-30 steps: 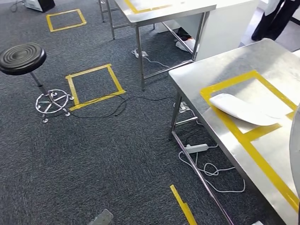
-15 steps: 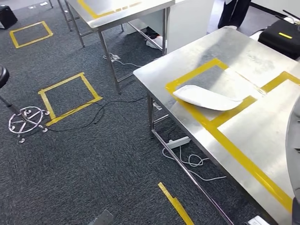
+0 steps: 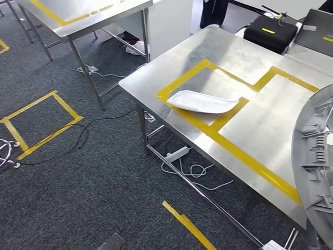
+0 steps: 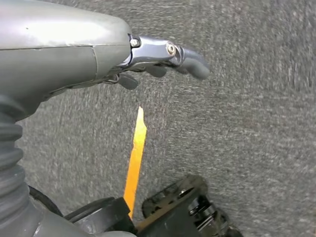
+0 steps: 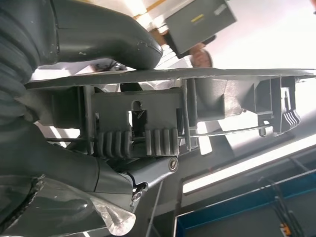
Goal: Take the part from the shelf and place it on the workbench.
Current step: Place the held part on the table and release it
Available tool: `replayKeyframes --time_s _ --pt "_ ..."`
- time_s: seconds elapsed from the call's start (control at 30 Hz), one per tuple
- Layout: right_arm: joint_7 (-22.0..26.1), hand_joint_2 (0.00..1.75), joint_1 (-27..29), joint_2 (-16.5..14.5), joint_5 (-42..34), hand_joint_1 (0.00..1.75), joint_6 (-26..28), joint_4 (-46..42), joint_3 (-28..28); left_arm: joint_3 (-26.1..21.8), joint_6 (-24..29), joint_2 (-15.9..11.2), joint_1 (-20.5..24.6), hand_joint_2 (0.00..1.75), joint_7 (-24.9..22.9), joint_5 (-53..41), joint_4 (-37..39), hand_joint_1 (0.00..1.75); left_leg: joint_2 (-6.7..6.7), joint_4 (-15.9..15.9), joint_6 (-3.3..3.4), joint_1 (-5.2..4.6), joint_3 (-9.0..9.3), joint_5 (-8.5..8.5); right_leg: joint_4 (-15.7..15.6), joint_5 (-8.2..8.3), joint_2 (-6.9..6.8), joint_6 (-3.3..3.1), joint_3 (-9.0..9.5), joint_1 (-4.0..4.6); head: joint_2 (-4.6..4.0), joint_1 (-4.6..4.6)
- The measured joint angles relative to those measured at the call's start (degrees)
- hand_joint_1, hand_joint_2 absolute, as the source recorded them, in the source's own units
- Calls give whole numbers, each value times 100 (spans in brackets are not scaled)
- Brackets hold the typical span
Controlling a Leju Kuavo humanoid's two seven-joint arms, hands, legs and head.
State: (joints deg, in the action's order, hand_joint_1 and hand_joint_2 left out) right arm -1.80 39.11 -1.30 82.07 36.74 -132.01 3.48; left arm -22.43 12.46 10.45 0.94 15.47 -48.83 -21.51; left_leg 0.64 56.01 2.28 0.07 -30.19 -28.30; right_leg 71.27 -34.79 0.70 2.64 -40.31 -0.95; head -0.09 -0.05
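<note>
A large grey ribbed plastic part (image 3: 316, 166) stands on edge at the right of the head view, over the near right corner of the steel workbench (image 3: 271, 125). In the right wrist view my right hand (image 5: 97, 39) grips this grey part (image 5: 168, 113), thumb on one face and fingers on the other. A white curved part (image 3: 202, 101) lies on the workbench inside a yellow taped frame (image 3: 188, 78). My left hand (image 4: 93, 54) hangs over dark carpet with its fingers stretched out and nothing in it.
A second steel table (image 3: 78, 15) stands at the back left. A black case (image 3: 271, 32) sits beyond the workbench, with a person's legs (image 3: 214, 11) near it. A power strip and cable (image 3: 177, 154) lie under the bench. Yellow tape marks (image 3: 39, 122) line the carpet.
The whole picture has shifted left, so the camera has turned right. The workbench now sits nearer the middle, and more of the grey part shows at the right edge.
</note>
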Motion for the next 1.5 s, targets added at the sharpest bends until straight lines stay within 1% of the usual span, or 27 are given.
replayKeyframes --time_s 0.07,0.1,0.17,0.23,0.33,0.4,0.47,0.5,0.53,0.57,0.63,0.7,0.77,0.8,0.83,0.9,0.97,1.03,1.07,1.1,1.17,1.2,1.27,1.33,1.37,1.43,1.5 --pt "-197 175 8 143 78 175 -2 37 -97 -3 12 -1 -2 175 0 0 0 0 169 4 -20 6 19 -35 57 101 -59 55 -21 -34 0 0" --pt "-290 175 11 211 114 175 -1 52 -150 -4 19 1 2 175 1 0 0 0 245 8 -42 14 42 -58 -240 285 -110 76 148 -52 0 0" --pt "-432 175 13 331 179 175 0 77 -246 -5 31 -2 8 175 2 0 0 0 380 29 -108 12 104 -124 -993 559 -370 93 577 -53 0 4" --pt "-517 175 10 414 225 175 3 91 -321 -5 39 -9 11 175 7 0 0 0 492 57 -185 -13 159 -194 -1341 583 -546 16 798 -27 0 2" --pt "-610 175 16 494 250 175 6 104 -401 -6 46 -16 25 175 11 2 0 0 603 75 -279 -12 237 -285 -1338 537 -383 -128 835 -19 0 -2" --pt "-672 175 26 548 267 175 5 116 -466 -7 62 -17 54 175 15 3 1 0 384 387 -332 15 127 -479 -1354 515 -242 -191 892 -33 0 -23" --pt "-705 175 29 594 293 175 5 119 -515 -6 74 -16 57 175 19 7 3 0 92 1148 -340 28 -282 -742 -1357 481 -106 -242 944 -27 0 -47" --pt "-718 175 27 616 308 175 5 121 -536 -6 75 -16 38 175 19 10 5 0 34 1534 -329 25 -528 -811 -1356 458 -22 -262 973 -15 0 -49" --pt "-735 175 27 634 320 175 6 124 -557 -6 75 -17 16 175 20 14 9 0 6 1757 -308 18 -714 -774 -1356 430 67 -275 1011 -2 0 -53" --pt "-759 175 26 655 332 175 7 127 -579 -7 75 -18 -1 175 20 17 13 0 -16 1781 -273 3 -821 -620 -1356 396 161 -283 1059 11 0 -51" --pt "-815 175 25 698 346 175 7 136 -615 -7 78 -20 -7 175 20 20 19 0 -112 1250 -174 -45 -775 -82 -1360 321 330 -282 1165 27 0 -51" --pt "-859 175 14 733 354 175 6 156 -642 -7 85 -46 6 175 20 20 26 0 -354 641 -48 -82 -594 253 -1375 251 479 -252 1204 11 0 -38" --pt "-892 175 2 767 362 175 8 181 -665 -7 96 -71 19 175 23 21 36 0 -475 367 38 -113 -433 208 -1412 220 603 -187 1183 -39 0 -35" --pt "-913 175 -2 787 367 175 10 190 -677 -6 103 -67 28 175 30 21 40 0 -435 278 53 -126 -366 176 -1445 219 663 -146 1197 -56 0 -40" --pt "-933 175 8 807 372 175 13 197 -690 -7 106 -64 44 175 39 20 43 0 -375 188 54 -118 -295 162 -1471 214 636 -116 1220 -63 0 -45" --pt "-973 175 6 857 384 175 15 204 -720 -9 117 -61 66 175 65 23 51 0 -259 19 55 -81 -165 182 -1334 114 368 -53 1175 -37 0 -19" --pt "-995 175 -4 915 402 175 14 210 -752 -10 128 -62 64 175 90 31 64 0 -123 -64 62 -66 -72 154 -707 -148 56 12 793 -23 0 5" --pt "-1008 175 -1 957 415 175 13 215 -773 -10 133 -61 39 175 109 37 84 0 27 -65 57 -60 1 70 -39 -285 -16 70 314 -37 0 2" --pt "-1018 175 4 970 416 175 12 221 -779 -10 133 -60 27 175 116 39 94 0 99 -63 45 -53 55 20 42 -183 -33 95 194 -44 0 3" --pt "-1029 175 7 980 415 175 10 228 -785 -11 132 -60 23 175 125 39 103 0 164 -59 27 -43 120 -35 -109 38 -63 117 193 -53 0 4" --pt "-1050 175 3 1007 409 175 5 246 -797 -11 126 -63 34 175 137 38 113 0 275 -40 -28 -36 255 -155 -789 555 -286 140 424 -53 0 8" --pt "-1058 175 -11 1024 406 175 2 255 -807 -11 121 -67 45 175 143 37 117 0 324 -16 -63 -50 299 -217 -1086 701 -431 111 550 -35 0 19" --pt "-1081 175 -41 1061 398 175 -5 273 -827 -11 116 -83 64 175 151 35 132 0 434 20 -123 -93 344 -300 -1288 730 -590 9 645 9 0 12" --pt "-1106 175 -34 1084 392 175 -8 283 -850 -10 119 -96 77 175 160 31 146 0 547 35 -171 -101 383 -362 -1284 713 -461 -98 634 11 0 -5" --pt "-1114 175 -20 1087 389 175 -8 285 -861 -10 122 -99 84 175 165 29 148 0 499 86 -201 -88 385 -427 -1285 708 -389 -133 635 4 0 -14" --pt "-1120 175 -12 1094 387 175 -8 286 -880 -10 129 -103 96 175 173 28 155 0 234 505 -252 -54 216 -692 -1295 706 -253 -199 646 -17 0 -38" --pt "-1121 175 -22 1102 389 175 -8 287 -897 -10 131 -107 86 175 176 29 174 0 19 1311 -274 -34 -190 -1027 -1295 698 -105 -234 646 -14 0 -50"
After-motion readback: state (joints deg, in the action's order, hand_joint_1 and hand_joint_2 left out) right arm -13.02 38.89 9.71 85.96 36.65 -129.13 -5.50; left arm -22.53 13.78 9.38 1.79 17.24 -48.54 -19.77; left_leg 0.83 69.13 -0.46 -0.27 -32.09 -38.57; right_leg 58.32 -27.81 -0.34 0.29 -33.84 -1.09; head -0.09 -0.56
